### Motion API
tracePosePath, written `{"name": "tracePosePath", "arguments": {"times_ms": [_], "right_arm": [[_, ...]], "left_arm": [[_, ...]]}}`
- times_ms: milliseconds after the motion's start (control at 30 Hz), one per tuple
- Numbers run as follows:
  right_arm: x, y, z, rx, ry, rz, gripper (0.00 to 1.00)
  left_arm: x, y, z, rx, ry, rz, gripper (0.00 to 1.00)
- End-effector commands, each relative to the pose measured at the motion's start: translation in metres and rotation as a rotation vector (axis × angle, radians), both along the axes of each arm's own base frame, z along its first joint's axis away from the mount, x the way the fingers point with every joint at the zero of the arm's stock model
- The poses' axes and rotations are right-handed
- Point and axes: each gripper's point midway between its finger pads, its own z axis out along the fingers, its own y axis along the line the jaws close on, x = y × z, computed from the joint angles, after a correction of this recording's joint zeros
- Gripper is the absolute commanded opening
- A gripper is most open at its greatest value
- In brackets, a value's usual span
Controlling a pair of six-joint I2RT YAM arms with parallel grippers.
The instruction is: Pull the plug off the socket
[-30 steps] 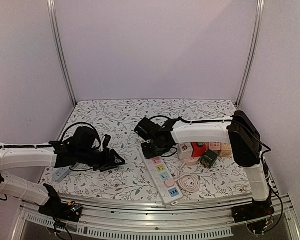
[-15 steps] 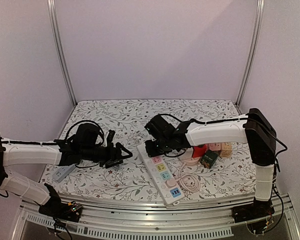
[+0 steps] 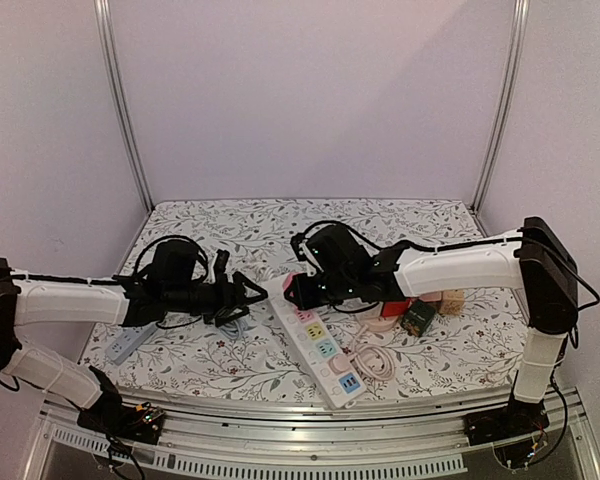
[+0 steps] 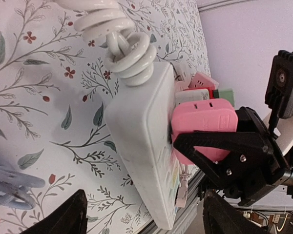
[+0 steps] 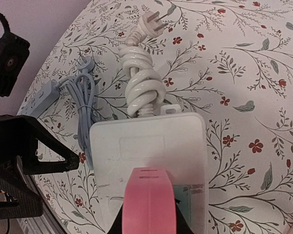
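A white power strip slants up from the flowered tablecloth with its coiled white cord at the far end. A pink plug sits in a socket near that end, pressed against the strip's face. My right gripper is shut on the pink plug, its black fingers on both sides. My left gripper hovers just left of the strip's cord end. It is open, and its fingers are beside the strip without touching it.
A grey power strip with a bundled grey cord lies at the left. Coloured adapters and blocks cluster behind the right arm. A pink coiled cable lies beside the white strip. A metal rail borders the near edge.
My left gripper has opened wider and moved right, up to the strip's cord end. The right arm's elbow has swung right while its gripper stays on the plug.
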Motion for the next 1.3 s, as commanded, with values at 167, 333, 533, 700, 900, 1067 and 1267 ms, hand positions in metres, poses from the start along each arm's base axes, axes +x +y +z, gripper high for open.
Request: {"name": "tracePosePath", "arguments": {"times_ms": [167, 333, 533, 700, 900, 1067, 1267], "right_arm": [[-0.012, 0.026, 0.078, 0.257, -0.074, 0.115, 0.00], [-0.016, 0.024, 0.079, 0.260, -0.071, 0.127, 0.00], [-0.020, 0.022, 0.077, 0.261, -0.065, 0.138, 0.00], [-0.021, 0.020, 0.078, 0.263, -0.066, 0.139, 0.00], [-0.023, 0.022, 0.078, 0.267, -0.061, 0.155, 0.00], [-0.023, 0.019, 0.074, 0.258, -0.058, 0.143, 0.00], [-0.018, 0.014, 0.068, 0.262, -0.028, 0.107, 0.00]], "left_arm": [[0.025, -0.005, 0.023, -0.056, -0.061, 0.037, 0.70], [0.028, -0.009, 0.020, -0.077, -0.047, 0.037, 0.63], [0.031, -0.015, 0.029, -0.110, -0.069, 0.022, 0.50], [0.028, -0.015, 0.027, -0.112, -0.066, 0.015, 0.42], [0.025, -0.017, 0.028, -0.126, -0.071, -0.007, 0.33], [0.023, -0.019, 0.030, -0.128, -0.085, -0.028, 0.21], [0.019, -0.015, 0.030, -0.116, -0.120, -0.047, 0.12]]}}
